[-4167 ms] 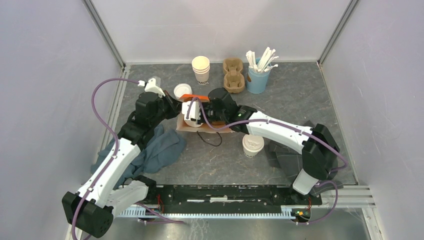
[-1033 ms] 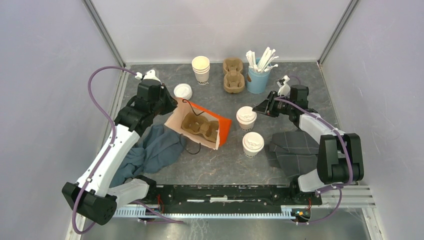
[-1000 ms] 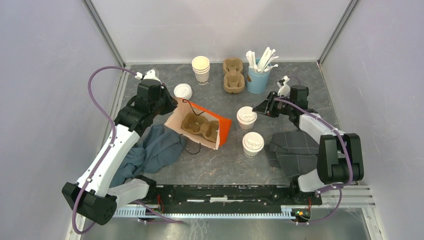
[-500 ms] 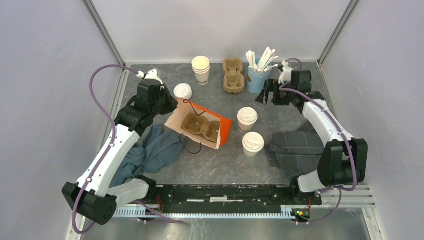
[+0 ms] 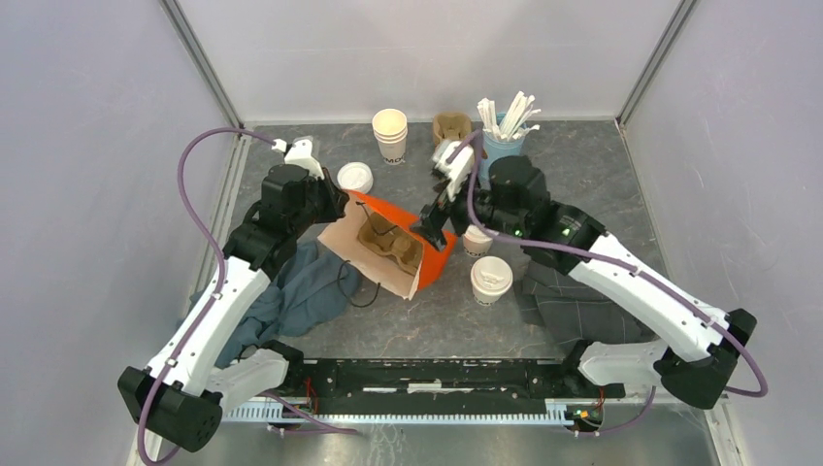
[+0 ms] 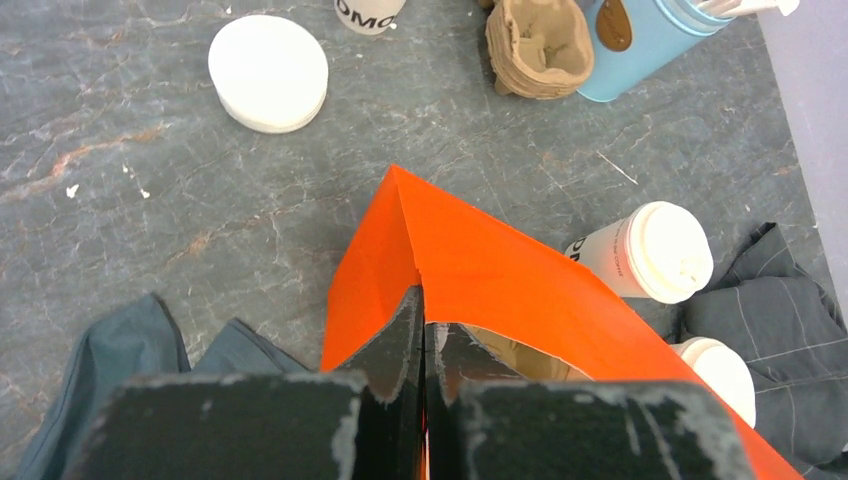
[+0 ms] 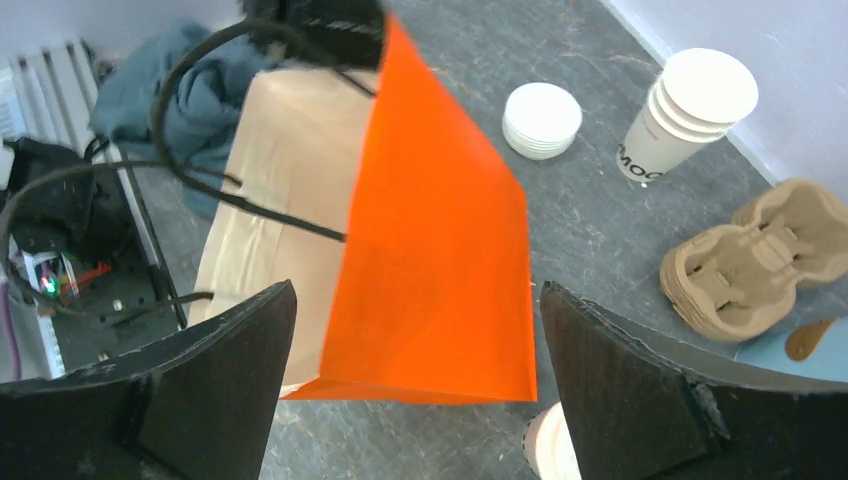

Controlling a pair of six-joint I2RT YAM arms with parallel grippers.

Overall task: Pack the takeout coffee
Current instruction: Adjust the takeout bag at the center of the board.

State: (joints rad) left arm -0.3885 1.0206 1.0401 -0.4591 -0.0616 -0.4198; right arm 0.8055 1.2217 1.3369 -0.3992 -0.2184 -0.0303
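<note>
Takeout coffee [image 5: 491, 279] sits unpacked just right of centre in the overhead view. Two lidded cups stand on the table [image 5: 602, 184], just beside the right edge of the orange bag [image 5: 419, 233], and the upper cup [image 6: 648, 262] is partly under my right arm.

My biggest worry is that bag. It lies tipped, with its kraft inside showing toward the lower left. My left gripper [image 6: 421, 330] is clamped shut on the rim at the fold. My right gripper [image 7: 420, 385] hangs over the opposite wall with its jaws spread wide, holding nothing. If I close it off-line, I judge it creases the wall or pinches one layer only, and the mouth collapses. If the two arms pull against each other, the paper may tear at the left pinch.

Next comes the pulp carrier [image 5: 388, 243] inside, which could slide out if I tilt the bag further. Then the cups: my right forearm passes right over the upper cup, so a careless swing could topple it and pop the lid. Smallest is the black handle cord [image 5: 340, 280], which loops loose at lower left and could snag a finger.
</note>
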